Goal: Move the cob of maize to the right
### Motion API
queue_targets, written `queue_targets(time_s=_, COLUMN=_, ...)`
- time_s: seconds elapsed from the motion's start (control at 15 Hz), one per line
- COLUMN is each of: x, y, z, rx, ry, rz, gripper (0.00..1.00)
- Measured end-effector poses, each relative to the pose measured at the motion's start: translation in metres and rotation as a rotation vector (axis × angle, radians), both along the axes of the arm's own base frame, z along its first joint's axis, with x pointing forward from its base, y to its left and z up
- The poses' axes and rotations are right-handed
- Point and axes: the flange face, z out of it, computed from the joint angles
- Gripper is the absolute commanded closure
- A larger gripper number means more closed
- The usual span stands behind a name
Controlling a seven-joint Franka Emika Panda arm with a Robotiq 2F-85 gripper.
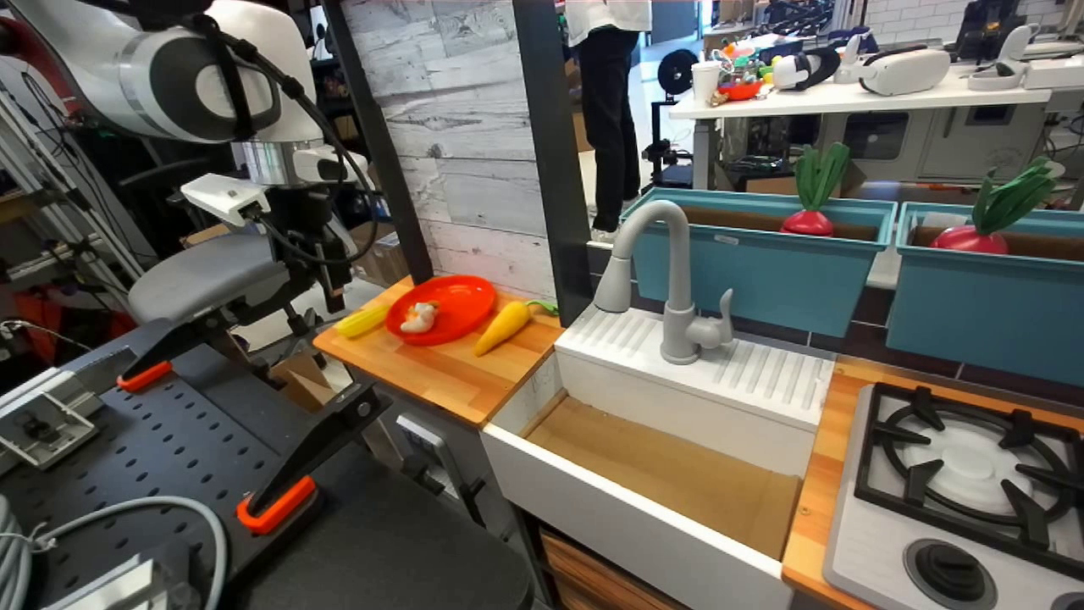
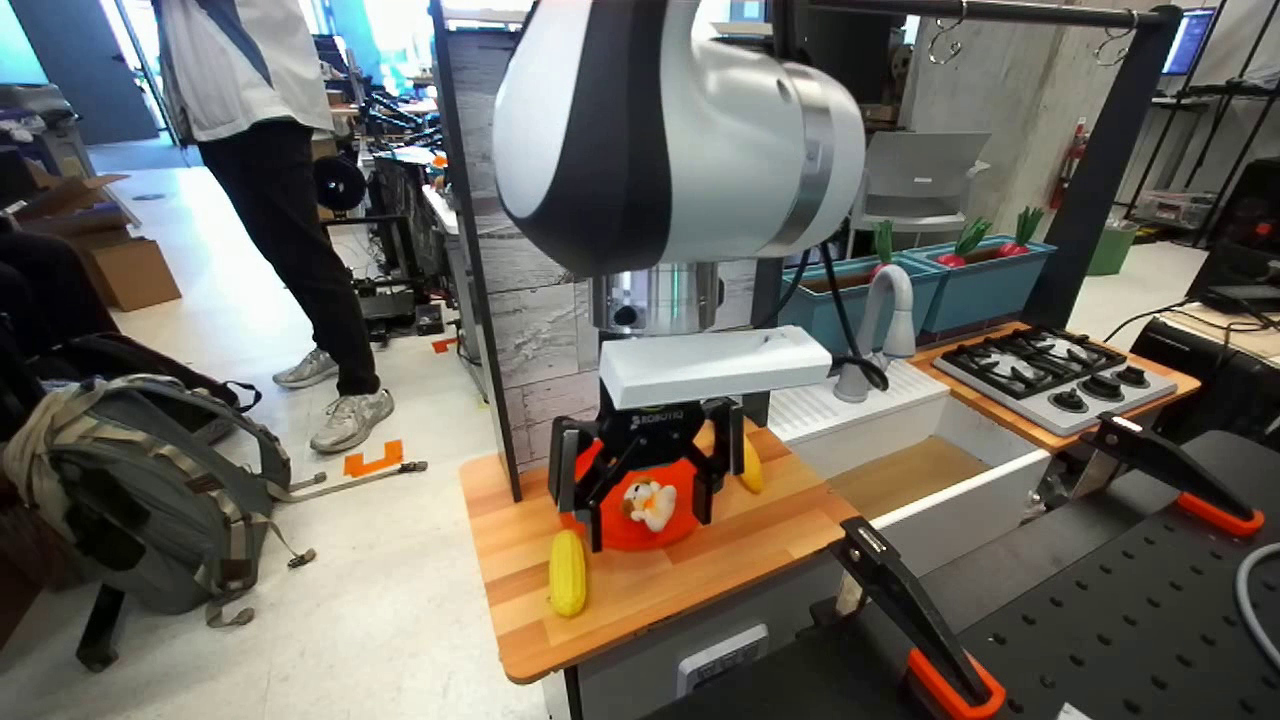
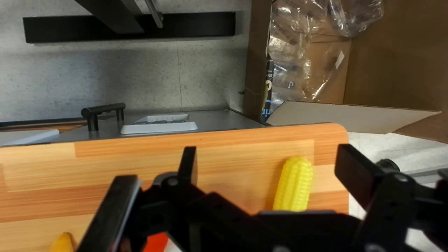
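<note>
We find the cob [image 3: 293, 183] lying on its side on the wooden counter [image 2: 650, 590], beside the red plate [image 1: 461, 296]; whether the two touch we cannot tell. It is bright yellow, long and slim, with rows of raised kernels running lengthwise; in the wrist view we see one bluntly rounded end, the other being hidden behind the gripper [image 2: 650, 518]. That gripper is released, its fingers spread well apart, and in the wrist view the cob shows between them, nearer one finger [image 3: 353, 171]. The plate holds a small white toy [image 2: 652, 505] with orange-brown patches, too unclear for us to name. On the plate's opposite side lies a yellow vegetable [image 1: 504, 328] with a green stalk. Next along, the white sink [image 1: 610, 512] has a brown sheet [image 1: 669, 470] over its bottom, and a grey tap [image 1: 677, 280] stands at its back. Behind it we see two blue planters [image 1: 754, 280], brown inside: the one by the tap shows a single red root [image 1: 807, 224] with green leaves, the next, in an exterior view, two. In the wrist view, a cardboard box [image 3: 395, 52] holds crumpled clear plastic [image 3: 290, 52].
</note>
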Motion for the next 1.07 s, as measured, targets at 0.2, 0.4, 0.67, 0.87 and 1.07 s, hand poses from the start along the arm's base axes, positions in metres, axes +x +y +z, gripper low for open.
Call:
queue_targets(time_s=0.2, x=0.013, y=0.018, z=-0.011, rx=-0.030, ry=0.015, rz=0.011, gripper=0.00)
queue_targets(time_s=0.4, x=0.026, y=0.036, z=-0.025, rx=-0.070, ry=0.009, rz=0.035, gripper=0.00)
queue_targets(time_s=0.67, x=0.036, y=0.060, z=-0.045, rx=-0.113, ry=-0.017, rz=0.062, gripper=0.00)
queue_targets(time_s=0.87, x=0.042, y=0.072, z=-0.055, rx=-0.132, ry=-0.041, rz=0.073, gripper=0.00)
queue_targets(time_s=1.07, x=0.046, y=0.078, z=-0.065, rx=-0.146, ry=-0.058, rz=0.086, gripper=0.00)
